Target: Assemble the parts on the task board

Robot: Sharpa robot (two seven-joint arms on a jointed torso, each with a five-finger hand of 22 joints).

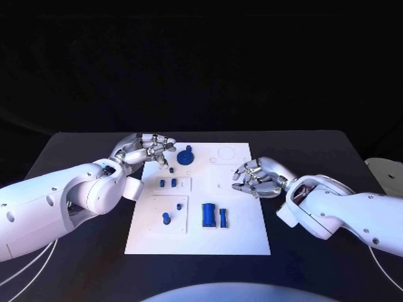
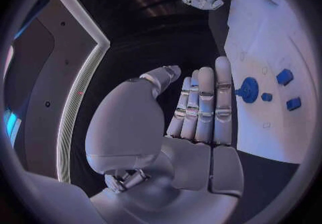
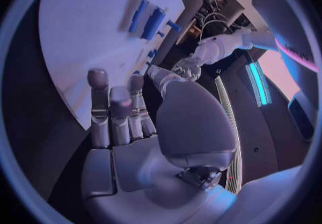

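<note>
The left robot hand (image 1: 148, 150) hovers over the far left corner of the task board (image 1: 242, 236), holding nothing; in the left wrist view its fingers (image 2: 204, 107) lie straight and side by side, the thumb apart from them. Just beside its fingertips, toward the board's middle, lies a round blue part with a stub (image 1: 184, 155), seen in the left wrist view as a disc (image 2: 248, 89) just past the fingers. Nearer the robot sit small blue parts (image 1: 169, 184) in a shallow recess.

The right robot hand (image 1: 257, 178) hangs at the board's right edge, fingers curled inward in the head view, with nothing in them; its wrist view shows the fingers (image 3: 110, 114) partly curled and bare. Between the 2 hands and closer to the robot lie 2 blue bars (image 1: 213, 216), with a small blue piece (image 1: 167, 218) to their left. The board rests on the black tabletop (image 1: 74, 157).
</note>
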